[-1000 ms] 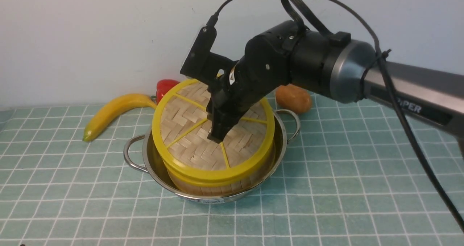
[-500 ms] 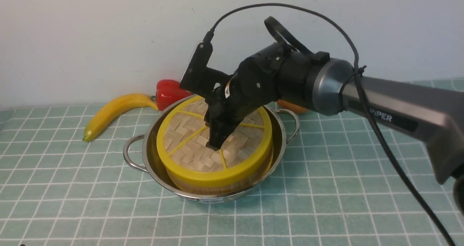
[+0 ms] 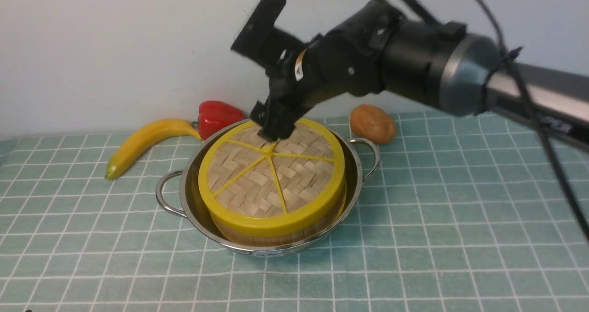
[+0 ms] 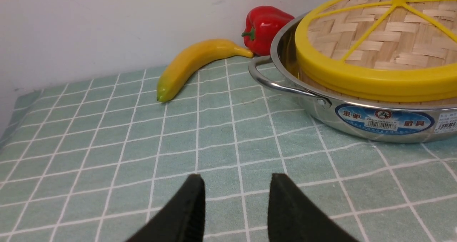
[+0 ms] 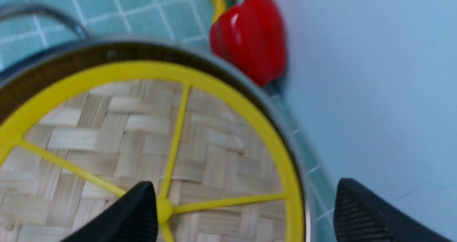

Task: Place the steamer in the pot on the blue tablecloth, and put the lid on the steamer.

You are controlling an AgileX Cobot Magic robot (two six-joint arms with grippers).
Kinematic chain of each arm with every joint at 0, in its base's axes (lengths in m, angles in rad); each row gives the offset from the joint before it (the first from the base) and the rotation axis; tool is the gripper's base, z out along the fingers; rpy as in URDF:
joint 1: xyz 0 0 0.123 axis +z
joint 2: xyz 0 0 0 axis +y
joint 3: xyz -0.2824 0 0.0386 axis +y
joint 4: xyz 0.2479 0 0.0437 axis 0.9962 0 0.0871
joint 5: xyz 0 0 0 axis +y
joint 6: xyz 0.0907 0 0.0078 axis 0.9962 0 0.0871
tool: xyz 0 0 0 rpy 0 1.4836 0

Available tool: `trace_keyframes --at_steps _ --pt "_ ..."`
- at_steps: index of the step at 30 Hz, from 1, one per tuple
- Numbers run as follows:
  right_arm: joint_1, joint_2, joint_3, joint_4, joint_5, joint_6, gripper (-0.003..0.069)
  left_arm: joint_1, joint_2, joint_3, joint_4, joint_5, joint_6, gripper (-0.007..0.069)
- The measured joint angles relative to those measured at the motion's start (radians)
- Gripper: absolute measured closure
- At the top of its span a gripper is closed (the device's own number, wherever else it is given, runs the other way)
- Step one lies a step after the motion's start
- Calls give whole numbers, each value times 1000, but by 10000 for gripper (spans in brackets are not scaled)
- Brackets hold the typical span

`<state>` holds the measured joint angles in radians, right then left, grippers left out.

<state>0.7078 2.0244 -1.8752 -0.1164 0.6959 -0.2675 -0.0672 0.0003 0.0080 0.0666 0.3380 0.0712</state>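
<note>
Right gripper (image 3: pixel 275 127): jaws spread wide and holding nothing, poised above the far part of the lid (image 3: pixel 271 176), near its yellow hub. The lid lies flat on the steamer (image 3: pixel 276 231), which sits inside the pot (image 3: pixel 198 206) on the blue tablecloth (image 3: pixel 437 220); a banana (image 3: pixel 145 144), red pepper (image 3: pixel 217 116) and a brown rounded item (image 3: pixel 372 123) lie behind the pot near the wall. Left gripper (image 4: pixel 235 202): fingers parted with nothing between them, low over the cloth, apart from the pot's labelled side.
</note>
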Motion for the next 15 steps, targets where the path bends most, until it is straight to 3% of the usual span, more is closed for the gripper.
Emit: trace_keyframes --at_steps 4,7,9,10,15 --pt "0 -136 0 -41 5 85 182 0 0 0 0 0 0 382" --pt "0 -208 0 -76 71 153 380 0 0 0 0 0 0 382" --pt "0 -271 0 -132 129 210 587 0 0 0 0 0 0 382" --pt "0 -295 0 -161 150 238 633 0 0 0 0 0 0 382" --pt "0 -385 0 -247 259 370 672 0 0 0 0 0 0 382"
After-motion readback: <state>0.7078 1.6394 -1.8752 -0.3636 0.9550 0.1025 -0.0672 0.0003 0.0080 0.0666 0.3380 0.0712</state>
